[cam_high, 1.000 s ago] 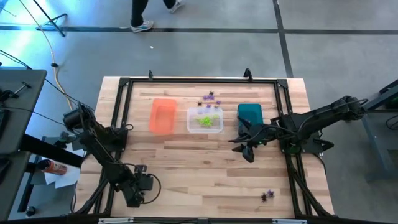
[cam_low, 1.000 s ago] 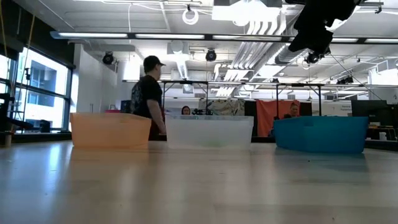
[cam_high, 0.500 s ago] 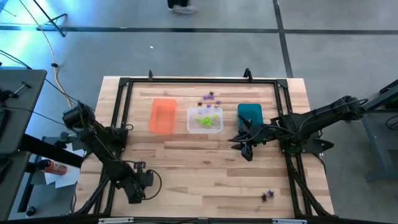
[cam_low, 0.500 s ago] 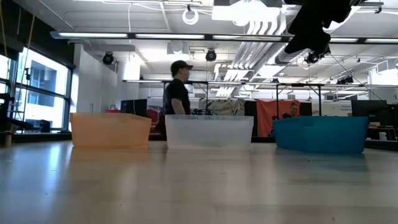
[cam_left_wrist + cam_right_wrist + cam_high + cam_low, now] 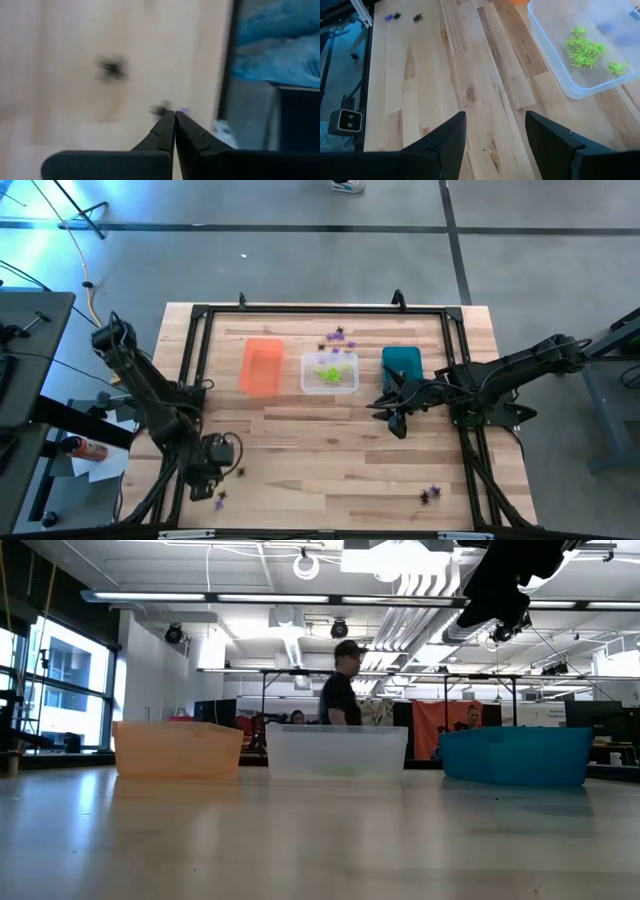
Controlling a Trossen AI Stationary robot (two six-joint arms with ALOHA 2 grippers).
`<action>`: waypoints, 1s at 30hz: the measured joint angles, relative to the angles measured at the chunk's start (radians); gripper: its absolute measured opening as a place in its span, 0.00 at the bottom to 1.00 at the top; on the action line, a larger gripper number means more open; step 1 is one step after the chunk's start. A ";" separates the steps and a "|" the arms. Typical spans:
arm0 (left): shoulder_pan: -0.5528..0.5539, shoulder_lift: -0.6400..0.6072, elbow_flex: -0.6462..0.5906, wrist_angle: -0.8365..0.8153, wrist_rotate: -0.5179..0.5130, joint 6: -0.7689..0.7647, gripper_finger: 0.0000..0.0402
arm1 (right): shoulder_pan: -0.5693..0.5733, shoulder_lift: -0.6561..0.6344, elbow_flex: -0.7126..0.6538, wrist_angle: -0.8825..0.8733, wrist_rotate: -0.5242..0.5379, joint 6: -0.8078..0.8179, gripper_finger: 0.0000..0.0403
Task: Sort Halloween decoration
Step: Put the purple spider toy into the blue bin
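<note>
While pressed together, left fingers (image 5: pixel 167 131) | purple trinket (image 5: pixel 161 108) just beyond tips, touching unclear

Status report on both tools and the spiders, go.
Left tool shut at the table's near-left corner, spiders beside it. Right tool open, hovering near the teal bin. Green spiders in clear bin. Nothing blocking.

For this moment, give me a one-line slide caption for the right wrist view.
Open right gripper hovers over the wooden table, lime green spiders sorted in the clear bin, stray trinkets far off.
</note>
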 joint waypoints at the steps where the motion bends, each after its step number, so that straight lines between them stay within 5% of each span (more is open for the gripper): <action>1: -0.019 0.020 0.001 0.036 0.012 -0.016 0.00 | 0.000 0.000 0.000 0.000 0.000 0.000 0.49; 7: -0.145 0.227 0.034 0.253 0.016 -0.144 0.00 | 0.000 0.000 0.000 0.000 0.001 0.008 0.49; 13: -0.174 0.394 0.086 0.194 0.023 -0.269 0.07 | 0.000 0.000 0.000 0.000 0.017 0.008 0.49; 23: -0.164 0.420 0.088 0.181 -0.002 -0.287 0.37 | 0.000 0.000 0.000 0.000 0.045 0.008 0.49; 30: -0.184 0.418 0.072 0.129 -0.025 -0.286 0.42 | 0.000 0.001 0.000 0.000 0.053 0.008 0.49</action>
